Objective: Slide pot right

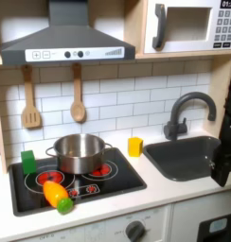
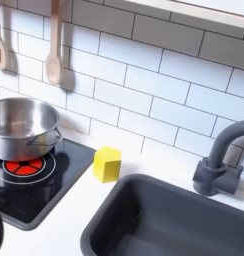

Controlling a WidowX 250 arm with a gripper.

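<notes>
since the pincer (image 1: 222,163) by the sink is too dark to judge open or closed, approach the pot (image 1: 79,151) low and push evenly.

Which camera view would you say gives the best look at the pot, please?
The first exterior view: the pot appears whole there, sitting on the black stovetop behind its red burner rings. In the second exterior view the pot is closer, but the second exterior view's left edge cuts part of it off.
</notes>
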